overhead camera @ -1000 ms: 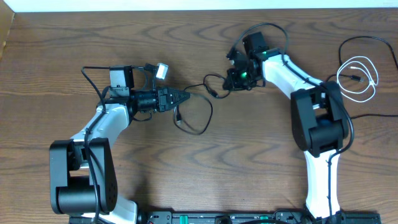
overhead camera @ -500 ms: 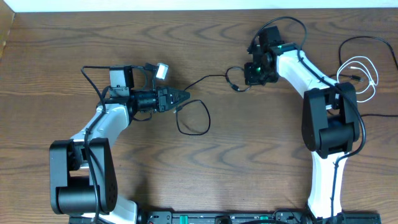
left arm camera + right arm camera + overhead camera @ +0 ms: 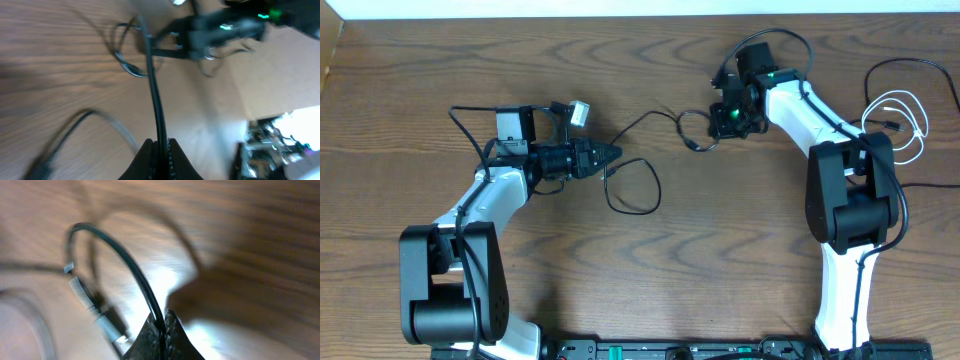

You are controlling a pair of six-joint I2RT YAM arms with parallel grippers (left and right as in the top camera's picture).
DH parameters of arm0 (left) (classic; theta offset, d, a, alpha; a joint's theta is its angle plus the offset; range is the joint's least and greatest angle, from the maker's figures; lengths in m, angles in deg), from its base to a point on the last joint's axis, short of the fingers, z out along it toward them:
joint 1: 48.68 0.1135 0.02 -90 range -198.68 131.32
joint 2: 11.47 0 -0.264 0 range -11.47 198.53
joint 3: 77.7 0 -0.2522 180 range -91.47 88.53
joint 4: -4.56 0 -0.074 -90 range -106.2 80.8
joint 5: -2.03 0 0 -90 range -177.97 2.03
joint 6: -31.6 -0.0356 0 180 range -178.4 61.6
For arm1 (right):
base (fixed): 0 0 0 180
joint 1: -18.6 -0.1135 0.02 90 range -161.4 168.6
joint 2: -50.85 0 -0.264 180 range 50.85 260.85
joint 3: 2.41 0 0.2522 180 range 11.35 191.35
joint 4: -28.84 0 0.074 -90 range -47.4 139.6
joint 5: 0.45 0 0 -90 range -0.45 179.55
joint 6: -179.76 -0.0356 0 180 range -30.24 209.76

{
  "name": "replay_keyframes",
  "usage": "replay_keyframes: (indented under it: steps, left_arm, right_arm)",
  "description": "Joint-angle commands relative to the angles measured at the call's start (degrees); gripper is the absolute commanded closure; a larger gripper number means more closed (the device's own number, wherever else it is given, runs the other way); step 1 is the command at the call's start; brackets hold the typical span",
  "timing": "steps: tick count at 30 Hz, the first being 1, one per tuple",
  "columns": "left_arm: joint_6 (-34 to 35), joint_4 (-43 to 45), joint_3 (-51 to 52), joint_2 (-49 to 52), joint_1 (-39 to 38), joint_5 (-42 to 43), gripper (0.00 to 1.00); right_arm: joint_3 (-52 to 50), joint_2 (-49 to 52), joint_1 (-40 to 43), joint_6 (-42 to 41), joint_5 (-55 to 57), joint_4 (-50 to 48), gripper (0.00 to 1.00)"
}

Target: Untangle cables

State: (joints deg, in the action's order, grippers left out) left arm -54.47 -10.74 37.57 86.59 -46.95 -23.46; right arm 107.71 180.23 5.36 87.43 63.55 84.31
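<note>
Since a second ago, the right arm has drawn back rightward, pulling the one black cable [image 3: 154,102] straighter. Both the left claw [image 3: 616,154] and right claw [image 3: 720,128] are clamped on it, arms reaching inward. One white cable [image 3: 924,130] lies coiled far right.

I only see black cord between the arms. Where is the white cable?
In the overhead view, the white cable lies coiled at the far right, just outside the right arm.
</note>
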Motion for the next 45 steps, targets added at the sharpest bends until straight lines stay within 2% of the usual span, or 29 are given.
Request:
replay_keyframes:
  steps: [1, 5, 10, 14, 17, 19, 26, 35, 41, 45]
  left_arm:
    - [7.23, -1.70, -0.15, 0.52, 0.22, -15.39, 0.92]
    - [14.71, -5.77, -0.15, 0.52, 0.22, -31.21, 0.91]
    - [15.47, -6.03, -0.15, 0.52, 0.15, -32.11, 0.85]
    - [15.45, -4.59, -0.15, 0.52, 0.17, -25.53, 0.53]
    - [15.30, -2.80, -0.15, 0.52, 0.17, -17.29, 0.44]
    - [15.23, -2.25, -0.15, 0.52, 0.15, -14.49, 0.43]
    - [15.28, -2.21, -0.15, 0.52, 0.11, -14.36, 0.44]
    - [15.28, -1.97, -0.15, 0.52, 0.13, -14.38, 0.44]
    - [16.06, 0.02, -0.15, 0.52, 0.24, -14.14, 0.44]
    - [16.13, 1.29, -0.15, 0.52, 0.83, -10.58, 0.43]
  right_arm:
    - [-0.39, 0.70, -0.20, 9.20, -17.84, -0.33, 0.99]
    - [-0.37, 0.68, 0.57, 13.42, -29.42, -1.20, 0.99]
    - [-0.35, 0.57, 1.27, 13.57, -42.71, -4.76, 0.99]
    - [-0.35, 0.57, 0.61, 13.55, -48.13, -7.34, 0.99]
    - [-0.37, 0.57, -0.55, 13.57, -47.34, -7.67, 0.99]
    - [-0.37, 0.57, -1.46, 13.57, -46.53, -7.78, 0.99]
    - [-0.37, 0.57, -6.19, 13.44, -50.90, -11.43, 0.99]
    - [-0.37, 0.57, -12.50, 3.06, -56.08, -21.77, 0.99]
    - [-0.37, 0.57, -14.21, 0.85, -56.08, -22.64, 0.99]
    - [-0.37, 0.57, -14.23, -1.81, -56.35, -22.69, 0.99]
